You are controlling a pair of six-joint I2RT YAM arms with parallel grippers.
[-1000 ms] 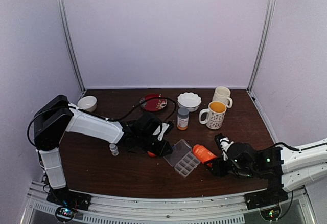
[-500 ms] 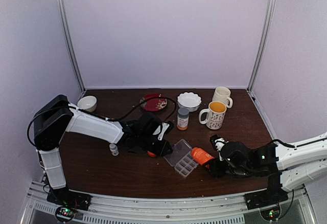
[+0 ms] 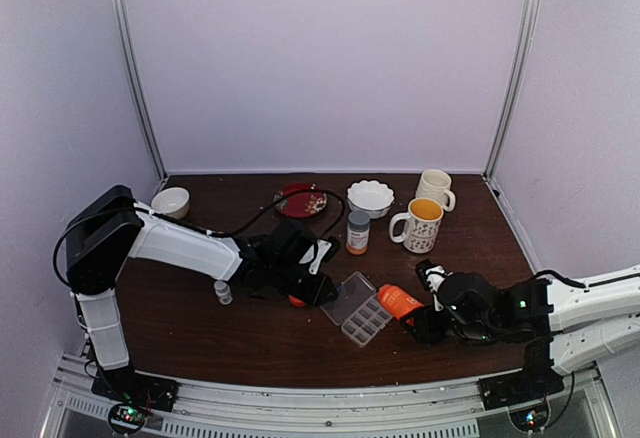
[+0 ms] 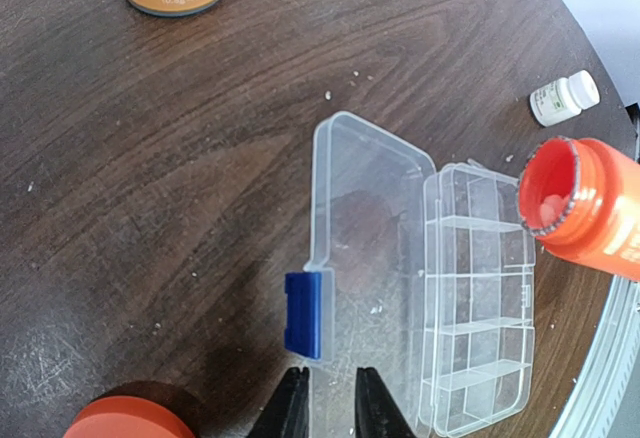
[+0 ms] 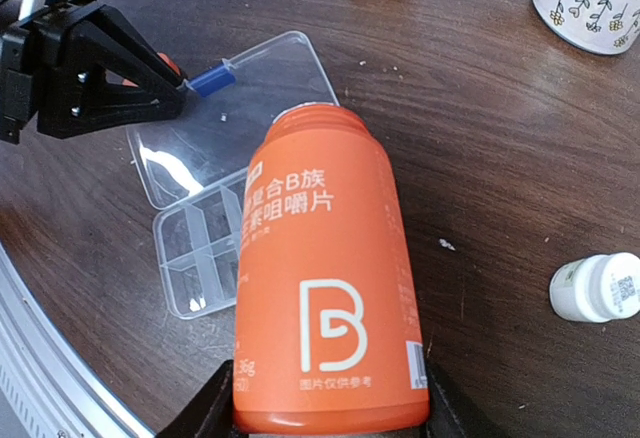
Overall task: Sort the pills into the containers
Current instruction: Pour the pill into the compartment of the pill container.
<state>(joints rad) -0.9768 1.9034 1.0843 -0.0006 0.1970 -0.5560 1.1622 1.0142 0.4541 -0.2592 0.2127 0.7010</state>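
The right claw (image 5: 330, 410), pinching the orange bottle (image 5: 325, 288), is beside the organiser box (image 4: 480, 288) the left claw (image 4: 330, 403) nips; nothing poured.

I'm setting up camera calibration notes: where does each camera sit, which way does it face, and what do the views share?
Top: above and behind the bases, facing down onto the table; left arm and right arm show.
Left wrist: on the left arm, facing down at the open box; its fingers show.
Right wrist: on the right arm, facing along the orange bottle; its fingers show.
Both wrist views share box, orange bottle.
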